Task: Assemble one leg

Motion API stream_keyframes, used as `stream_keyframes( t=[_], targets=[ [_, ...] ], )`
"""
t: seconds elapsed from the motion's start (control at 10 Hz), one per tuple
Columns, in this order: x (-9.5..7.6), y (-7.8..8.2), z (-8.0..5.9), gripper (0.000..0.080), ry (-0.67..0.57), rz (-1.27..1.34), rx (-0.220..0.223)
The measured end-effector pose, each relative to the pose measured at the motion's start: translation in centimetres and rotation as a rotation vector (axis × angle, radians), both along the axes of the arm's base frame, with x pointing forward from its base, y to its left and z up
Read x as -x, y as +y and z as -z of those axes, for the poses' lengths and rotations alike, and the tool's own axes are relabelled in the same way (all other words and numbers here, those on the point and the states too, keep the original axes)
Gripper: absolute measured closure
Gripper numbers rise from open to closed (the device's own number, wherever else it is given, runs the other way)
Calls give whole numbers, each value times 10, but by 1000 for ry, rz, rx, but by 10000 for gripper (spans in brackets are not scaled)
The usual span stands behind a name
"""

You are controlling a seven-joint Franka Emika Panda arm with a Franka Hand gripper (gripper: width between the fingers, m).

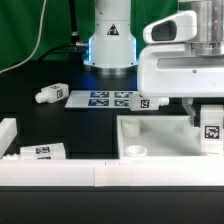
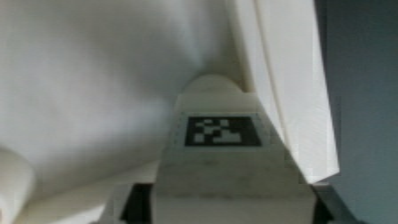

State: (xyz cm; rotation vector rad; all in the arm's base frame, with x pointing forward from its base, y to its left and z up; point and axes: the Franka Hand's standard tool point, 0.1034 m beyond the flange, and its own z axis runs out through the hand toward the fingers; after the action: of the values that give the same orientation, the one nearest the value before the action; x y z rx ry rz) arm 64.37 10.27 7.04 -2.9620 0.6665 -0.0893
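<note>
Gripping the leg (image 2: 222,150) between its closed fingers over the tabletop (image 1: 150,150), near that tray's corner, the claw (image 1: 207,122) probably needed to keep the peg upright and centred over the hole.

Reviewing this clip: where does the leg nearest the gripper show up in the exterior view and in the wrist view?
Exterior view: the leg stands at the right edge, under the gripper, over the white tabletop.
Wrist view: the leg fills the centre, tag facing the camera, against the tabletop.
Shared landmark: the black-and-white tag on the leg.
</note>
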Motion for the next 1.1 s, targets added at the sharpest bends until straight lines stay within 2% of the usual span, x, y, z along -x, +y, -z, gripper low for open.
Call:
stream_keyframes(
  t=[0.2,0.4,0.6,0.8,1.0,1.1],
  targets=[
    [1,0,1,515,22,250,-13],
    [4,7,0,515,64,629,-30],
    [4,5,1,515,95,952,-103],
    [4,5,1,514,116,1128,-129],
    [4,5,2,514,118,1142,-128],
    [5,5,2,467,112,1082,-123]
  ],
)
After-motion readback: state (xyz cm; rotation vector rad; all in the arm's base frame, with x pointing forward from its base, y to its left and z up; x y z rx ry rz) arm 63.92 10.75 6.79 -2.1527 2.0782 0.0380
